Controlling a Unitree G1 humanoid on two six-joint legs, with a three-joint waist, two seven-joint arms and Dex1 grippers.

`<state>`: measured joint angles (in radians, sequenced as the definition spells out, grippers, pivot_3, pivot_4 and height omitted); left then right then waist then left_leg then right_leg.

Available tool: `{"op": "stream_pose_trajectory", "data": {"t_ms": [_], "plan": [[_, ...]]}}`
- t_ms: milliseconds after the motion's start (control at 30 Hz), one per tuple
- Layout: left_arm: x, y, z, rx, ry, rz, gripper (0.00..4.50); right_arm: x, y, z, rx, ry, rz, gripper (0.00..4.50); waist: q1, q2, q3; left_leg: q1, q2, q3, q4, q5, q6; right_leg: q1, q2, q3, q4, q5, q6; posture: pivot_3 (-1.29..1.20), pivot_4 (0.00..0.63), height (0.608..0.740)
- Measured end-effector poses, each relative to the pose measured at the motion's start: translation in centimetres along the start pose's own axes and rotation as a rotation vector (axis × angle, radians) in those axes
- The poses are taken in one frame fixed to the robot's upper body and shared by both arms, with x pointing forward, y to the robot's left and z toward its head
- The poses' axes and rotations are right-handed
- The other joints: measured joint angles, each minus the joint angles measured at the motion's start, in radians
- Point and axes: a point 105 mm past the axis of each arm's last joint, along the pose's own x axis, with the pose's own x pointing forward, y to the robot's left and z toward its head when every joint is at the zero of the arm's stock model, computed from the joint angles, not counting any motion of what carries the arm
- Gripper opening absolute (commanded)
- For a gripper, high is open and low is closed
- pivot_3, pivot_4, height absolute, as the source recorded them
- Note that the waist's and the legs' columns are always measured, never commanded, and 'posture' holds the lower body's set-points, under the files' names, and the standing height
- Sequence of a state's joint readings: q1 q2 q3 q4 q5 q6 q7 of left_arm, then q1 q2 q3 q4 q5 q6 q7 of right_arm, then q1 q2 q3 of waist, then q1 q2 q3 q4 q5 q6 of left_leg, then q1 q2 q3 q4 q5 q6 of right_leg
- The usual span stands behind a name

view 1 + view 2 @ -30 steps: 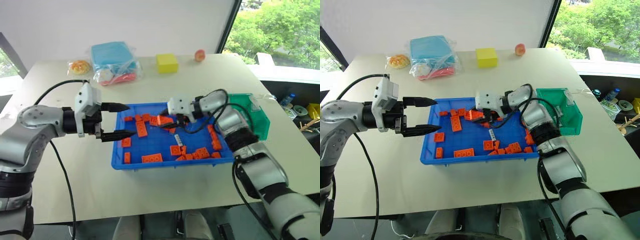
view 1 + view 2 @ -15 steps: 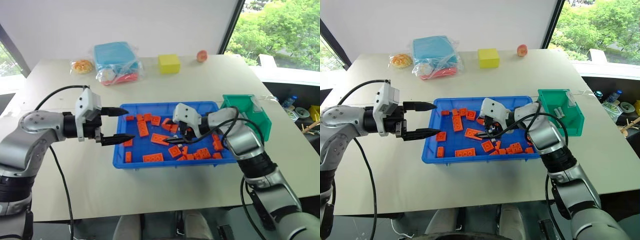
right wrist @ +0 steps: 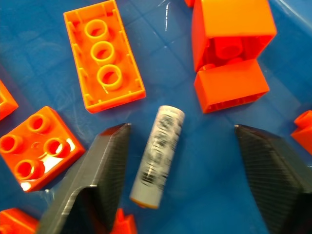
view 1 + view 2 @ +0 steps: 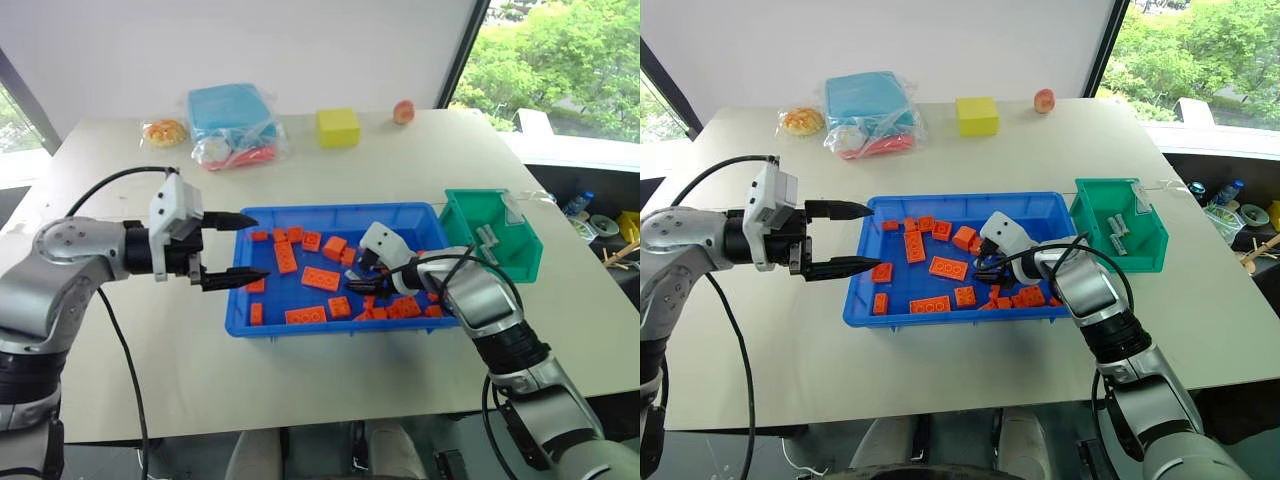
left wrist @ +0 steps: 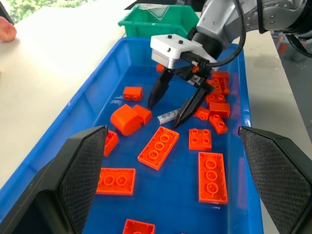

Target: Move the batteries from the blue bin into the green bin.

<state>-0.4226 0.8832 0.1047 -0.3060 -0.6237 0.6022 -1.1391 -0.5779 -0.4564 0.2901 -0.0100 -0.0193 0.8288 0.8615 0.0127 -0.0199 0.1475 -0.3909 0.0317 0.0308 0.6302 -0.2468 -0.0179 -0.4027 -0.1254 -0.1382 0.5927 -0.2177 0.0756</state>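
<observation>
The blue bin sits mid-table and holds several orange toy bricks. One silver-grey battery lies flat on its floor beside a long brick. My right gripper is open, low inside the bin's right half, with a finger on either side of that battery and not gripping it. The green bin stands just right of the blue bin, with batteries lying inside. My left gripper hovers open at the blue bin's left end, pointing right and holding nothing.
At the table's far side are a light-blue box wrapped in clear plastic, a yellow cube, a small peach-coloured fruit and a round pastry. A cable trails from each arm. The table's right edge runs close behind the green bin.
My right gripper has sunk and shifted toward me inside the blue bin, rolling its wrist, and now straddles the battery. The left gripper stayed put. The camera view shifted slightly.
</observation>
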Motion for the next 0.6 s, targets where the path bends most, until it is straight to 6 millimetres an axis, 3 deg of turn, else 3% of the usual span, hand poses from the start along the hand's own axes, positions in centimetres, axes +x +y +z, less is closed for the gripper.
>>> {"op": "stream_pose_trajectory", "data": {"t_ms": [133, 367, 467, 600], "plan": [[0.0, 0.2, 0.3, 0.009, -0.005, 0.002, 4.50, 0.0, 0.3, -0.2, -0.025, -0.011, 0.007, 0.07, 0.000, 0.000, 0.000, 0.000, 0.000, 0.000, 0.000, 0.000, 0.000, 0.000, 0.000, 0.000, 0.000, -0.001, 0.001, 0.00, 0.150, 0.706], [-0.1, 0.3, 0.2, 0.000, -0.005, 0.000, 4.50, -2.2, -0.9, -0.3, 0.023, -0.010, -0.012, 0.05, 0.001, 0.001, 0.001, -0.001, 0.000, 0.000, 0.000, 0.000, 0.000, 0.000, 0.000, 0.000, 0.000, -0.001, 0.001, 0.00, 0.150, 0.706], [-0.1, 0.3, 0.2, -0.001, -0.005, 0.000, 4.50, -5.4, -4.1, 0.7, 0.071, -0.053, -0.122, 0.05, 0.001, 0.001, 0.001, -0.001, 0.000, 0.000, 0.000, 0.000, 0.000, 0.000, 0.000, 0.000, -0.001, -0.001, 0.001, 0.00, 0.150, 0.706], [-0.1, 0.2, -0.2, -0.012, -0.002, -0.002, 4.50, -11.6, -9.9, 0.8, 0.132, -0.094, -0.380, 0.05, 0.002, 0.001, 0.000, -0.001, 0.000, 0.000, -0.001, 0.000, 0.000, -0.002, 0.000, 0.000, -0.003, -0.001, 0.001, 0.00, 0.150, 0.706]]}}
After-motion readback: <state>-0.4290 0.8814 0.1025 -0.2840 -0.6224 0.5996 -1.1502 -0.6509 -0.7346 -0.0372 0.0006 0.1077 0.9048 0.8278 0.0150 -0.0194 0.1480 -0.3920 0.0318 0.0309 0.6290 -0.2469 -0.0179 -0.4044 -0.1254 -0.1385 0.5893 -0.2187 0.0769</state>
